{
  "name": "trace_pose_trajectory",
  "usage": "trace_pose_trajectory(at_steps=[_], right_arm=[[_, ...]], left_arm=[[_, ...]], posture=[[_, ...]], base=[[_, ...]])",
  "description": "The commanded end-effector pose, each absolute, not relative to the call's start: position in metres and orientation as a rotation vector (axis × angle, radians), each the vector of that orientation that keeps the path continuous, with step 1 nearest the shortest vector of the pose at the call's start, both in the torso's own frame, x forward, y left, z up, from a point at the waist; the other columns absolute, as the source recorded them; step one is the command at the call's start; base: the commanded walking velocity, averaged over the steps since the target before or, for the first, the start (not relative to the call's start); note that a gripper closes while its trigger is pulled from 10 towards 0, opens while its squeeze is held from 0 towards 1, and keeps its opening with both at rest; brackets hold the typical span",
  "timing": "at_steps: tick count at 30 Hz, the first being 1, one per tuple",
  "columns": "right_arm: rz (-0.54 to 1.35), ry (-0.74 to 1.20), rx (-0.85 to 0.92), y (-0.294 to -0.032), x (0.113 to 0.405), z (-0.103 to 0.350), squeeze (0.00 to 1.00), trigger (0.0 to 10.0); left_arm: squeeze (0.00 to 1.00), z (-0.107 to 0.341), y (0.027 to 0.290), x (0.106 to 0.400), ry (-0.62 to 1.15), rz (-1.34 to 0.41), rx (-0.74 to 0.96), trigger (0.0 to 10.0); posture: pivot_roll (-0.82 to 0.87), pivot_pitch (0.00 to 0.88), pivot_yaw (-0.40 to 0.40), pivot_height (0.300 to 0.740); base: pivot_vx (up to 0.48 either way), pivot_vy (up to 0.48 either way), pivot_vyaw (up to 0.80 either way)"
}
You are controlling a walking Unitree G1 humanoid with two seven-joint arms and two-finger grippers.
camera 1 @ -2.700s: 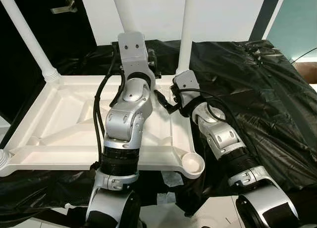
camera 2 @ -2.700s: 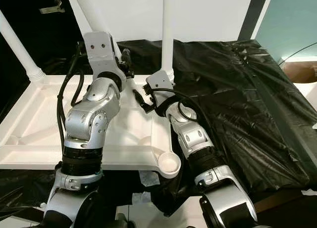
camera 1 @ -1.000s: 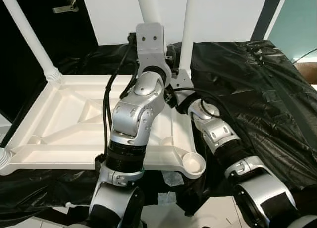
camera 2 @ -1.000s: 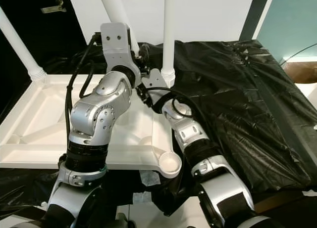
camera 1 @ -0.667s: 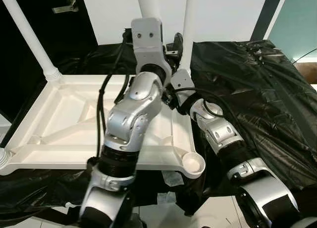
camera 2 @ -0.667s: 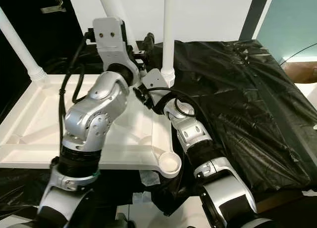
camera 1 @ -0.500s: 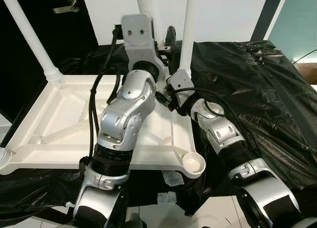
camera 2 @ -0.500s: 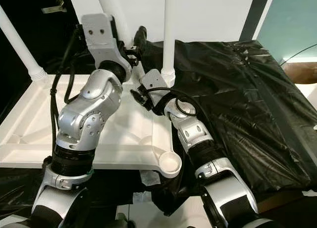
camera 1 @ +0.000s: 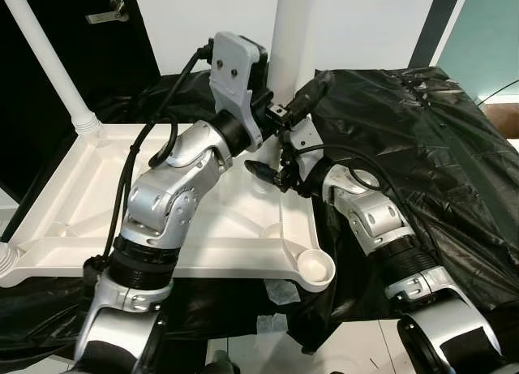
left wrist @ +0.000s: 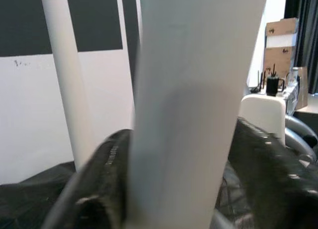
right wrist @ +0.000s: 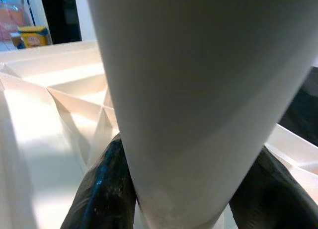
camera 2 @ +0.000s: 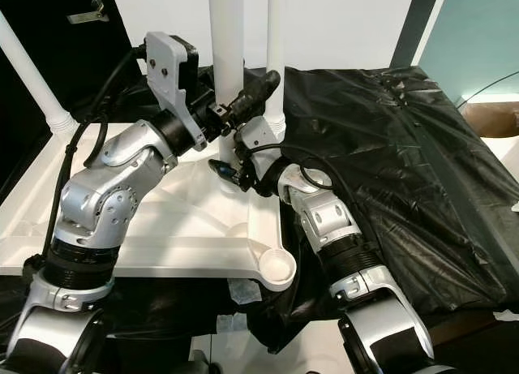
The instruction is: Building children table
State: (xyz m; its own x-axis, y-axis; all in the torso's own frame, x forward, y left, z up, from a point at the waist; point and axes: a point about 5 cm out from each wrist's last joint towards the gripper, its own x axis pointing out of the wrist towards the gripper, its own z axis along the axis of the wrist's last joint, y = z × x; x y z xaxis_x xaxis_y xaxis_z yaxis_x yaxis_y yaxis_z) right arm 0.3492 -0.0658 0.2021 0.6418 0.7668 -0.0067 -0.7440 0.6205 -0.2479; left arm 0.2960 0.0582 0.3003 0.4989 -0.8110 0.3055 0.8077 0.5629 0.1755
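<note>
Gripping the leg, left gripper clamped midway, right gripper clamped low at 6 o'clock (smooth, stiff plastic, likely slippery) over tabletop.

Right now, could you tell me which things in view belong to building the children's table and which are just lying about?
Part of the job:
- upturned white tabletop
- white leg gripped by both the left gripper and the right gripper
- three legs already standing in corners
- empty corner socket

Just lying about:
- black plastic sheet
- dark door with handle
</note>
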Motion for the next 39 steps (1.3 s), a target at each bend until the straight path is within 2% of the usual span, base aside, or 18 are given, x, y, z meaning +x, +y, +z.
trace_pose_trajectory(at_steps=[1,2,7,14,15,17,18,19,20,24,25,27,28,29,31,33,37,39], right_arm=[[0.875,-0.119,-0.214,-0.066,0.348,0.206,0.0,10.0],[0.878,-0.114,-0.219,-0.067,0.348,0.206,0.0,10.0],[0.895,-0.112,-0.214,-0.067,0.346,0.207,0.0,10.0],[0.901,-0.104,-0.208,-0.066,0.344,0.207,0.0,10.0],[0.895,-0.098,-0.203,-0.067,0.344,0.207,0.0,10.0],[0.882,-0.088,-0.175,-0.068,0.345,0.207,0.0,10.0],[0.865,-0.082,-0.157,-0.069,0.346,0.206,0.69,10.0],[0.865,-0.082,-0.157,-0.069,0.346,0.206,0.69,10.0],[0.851,-0.083,-0.141,-0.07,0.347,0.207,1.0,10.0],[0.831,-0.101,-0.141,-0.071,0.348,0.208,1.0,10.0],[0.817,-0.117,-0.144,-0.071,0.348,0.21,0.17,10.0],[0.817,-0.117,-0.144,-0.071,0.348,0.21,0.17,10.0],[0.801,-0.132,-0.144,-0.069,0.348,0.211,0.0,10.0],[0.786,-0.145,-0.141,-0.066,0.348,0.212,0.0,10.0],[0.786,-0.145,-0.141,-0.066,0.348,0.212,0.0,10.0],[0.767,-0.157,-0.131,-0.058,0.347,0.21,0.0,10.0],[0.762,-0.158,-0.129,-0.056,0.347,0.21,0.0,10.0],[0.742,-0.162,-0.121,-0.05,0.347,0.208,0.0,10.0]], left_arm=[[0.0,0.3,0.054,0.29,-0.384,-1.068,0.026,8.5],[0.0,0.299,0.055,0.292,-0.383,-1.056,0.029,0.0],[0.0,0.297,0.058,0.301,-0.378,-0.977,0.064,0.0],[0.0,0.296,0.063,0.309,-0.374,-0.956,0.099,0.0],[0.0,0.296,0.065,0.312,-0.367,-0.934,0.111,10.0],[0.0,0.296,0.065,0.317,-0.348,-0.893,0.11,10.0],[0.0,0.295,0.066,0.32,-0.331,-0.853,0.108,10.0],[0.0,0.295,0.066,0.32,-0.331,-0.853,0.108,10.0],[0.0,0.296,0.066,0.322,-0.322,-0.811,0.102,10.0],[0.0,0.297,0.066,0.325,-0.309,-0.773,0.075,10.0],[0.0,0.297,0.065,0.326,-0.295,-0.741,0.049,10.0],[0.0,0.297,0.065,0.326,-0.295,-0.741,0.049,10.0],[0.0,0.297,0.065,0.33,-0.273,-0.692,0.015,10.0],[0.0,0.298,0.066,0.335,-0.25,-0.615,-0.018,10.0],[0.0,0.298,0.066,0.335,-0.25,-0.615,-0.018,10.0],[0.0,0.302,0.069,0.343,-0.227,-0.498,-0.093,10.0],[0.0,0.303,0.07,0.345,-0.225,-0.467,-0.114,10.0],[0.0,0.306,0.072,0.349,-0.204,-0.387,-0.159,10.0]], posture=[[0.1,0.009,0.023,0.74],[0.1,0.007,0.024,0.74],[0.1,0.001,0.027,0.74],[0.1,0.0,0.028,0.74],[0.1,0.0,0.029,0.74],[0.1,0.0,0.031,0.74],[0.1,0.0,0.031,0.74],[0.1,0.0,0.031,0.74],[0.1,0.0,0.033,0.74],[0.1,0.0,0.034,0.74],[0.1,0.0,0.034,0.74],[0.1,0.0,0.034,0.74],[0.11,0.002,0.033,0.74],[0.11,0.004,0.031,0.74],[0.11,0.004,0.031,0.74],[0.11,0.006,0.029,0.74],[0.11,0.006,0.029,0.74],[0.12,0.012,0.026,0.74]], base=[[0.0,0.0,0.0],[0.0,0.0,0.0],[0.0,0.0,0.0],[0.0,0.0,0.0],[0.0,0.0,0.0],[0.0,0.0,0.0],[0.0,0.0,0.0],[0.0,0.0,0.0],[0.0,0.0,0.0],[0.0,0.0,0.0],[0.0,0.0,0.0],[0.0,0.0,0.0],[0.0,0.0,0.0],[0.0,0.0,0.0],[0.0,0.0,0.0],[0.0,0.0,0.0],[0.0,0.0,0.0],[0.0,0.0,0.0]])
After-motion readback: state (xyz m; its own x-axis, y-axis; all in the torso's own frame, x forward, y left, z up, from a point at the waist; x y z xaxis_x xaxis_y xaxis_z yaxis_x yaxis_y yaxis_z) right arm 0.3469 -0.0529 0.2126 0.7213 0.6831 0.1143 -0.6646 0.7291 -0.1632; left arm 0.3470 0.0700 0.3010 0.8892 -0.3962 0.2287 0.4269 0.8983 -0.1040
